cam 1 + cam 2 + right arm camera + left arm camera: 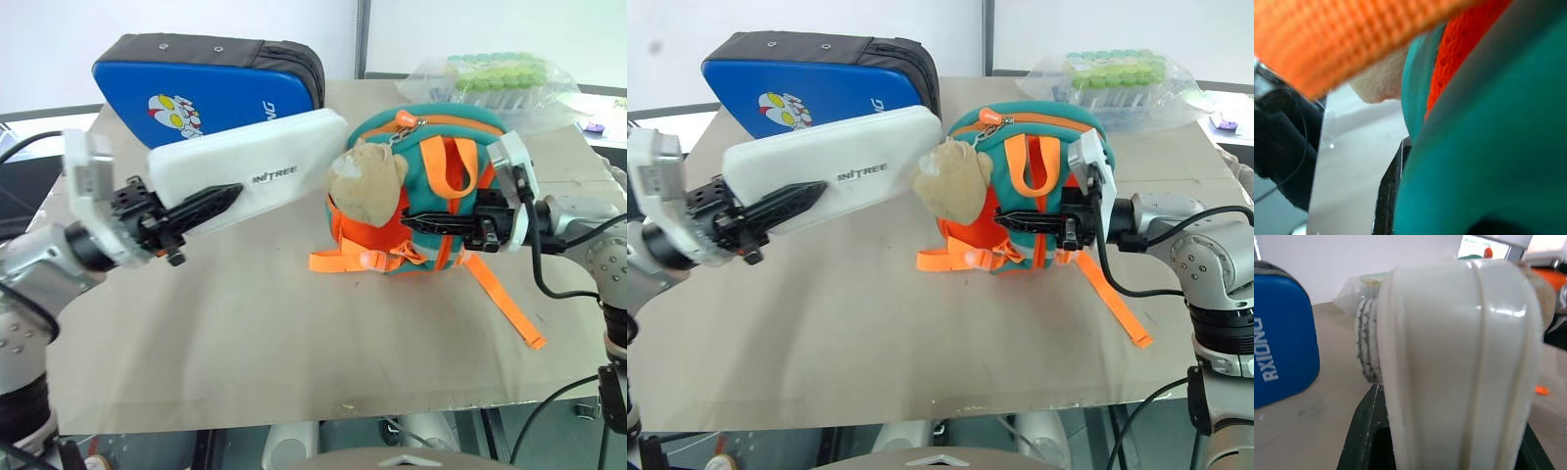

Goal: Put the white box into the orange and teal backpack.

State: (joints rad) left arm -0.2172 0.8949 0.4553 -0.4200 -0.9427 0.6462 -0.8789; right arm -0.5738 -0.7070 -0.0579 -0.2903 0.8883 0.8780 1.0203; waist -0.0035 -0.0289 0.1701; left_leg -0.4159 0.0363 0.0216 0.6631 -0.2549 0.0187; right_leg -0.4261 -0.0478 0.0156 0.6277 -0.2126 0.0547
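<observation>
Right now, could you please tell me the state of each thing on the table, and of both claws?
White box: lifted off the table, tilted, held at one end.
Left claw: shut on the white box.
Backpack: standing upright, zip looks open.
Right claw: shut on the backpack's front.
Plush toy: hanging on the backpack.
Blue case: closed, standing on edge.
Bag of tubes: lying at the back.

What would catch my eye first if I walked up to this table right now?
Most striking is the white box, held up off the table by the left gripper and angled toward the backpack. That orange and teal backpack stands right of centre with a tan plush toy hanging on its front, and the right gripper is shut on it. Behind lie a blue cartoon case and a clear bag of green-capped tubes.
</observation>
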